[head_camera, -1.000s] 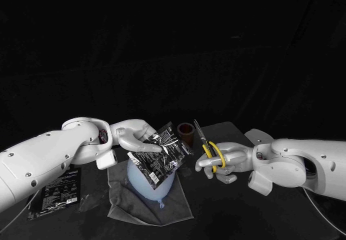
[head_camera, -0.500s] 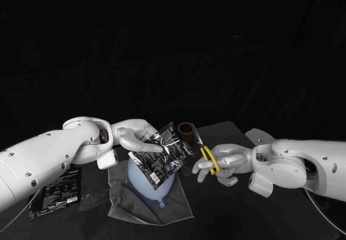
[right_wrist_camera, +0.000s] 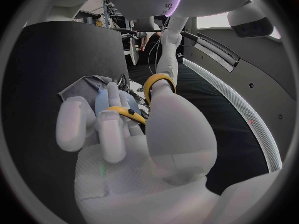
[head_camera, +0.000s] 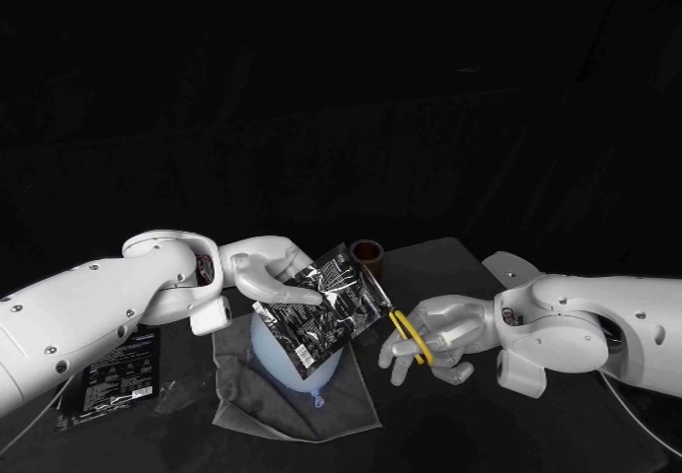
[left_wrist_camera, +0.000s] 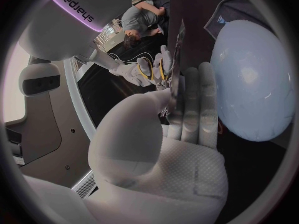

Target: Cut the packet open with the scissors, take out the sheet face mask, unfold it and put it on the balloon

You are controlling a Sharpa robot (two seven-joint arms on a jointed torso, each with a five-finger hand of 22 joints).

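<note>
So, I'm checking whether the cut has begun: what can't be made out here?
Head view: the blades of the scissors are thin and dark against the packet, so contact is unclear.
Right wrist view: the right robot hand hides the blades.
Left wrist view: the packet is edge-on in the left robot hand, hiding any cut.
Head view: the packet partly covers the balloon.

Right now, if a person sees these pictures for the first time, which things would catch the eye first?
First, the black printed foil packet, which the left hand holds upright at the centre, above a pale blue balloon lying on a grey cloth. Next, the yellow-handled scissors in the right hand, with the blades pointing up along the packet's right edge.
</note>
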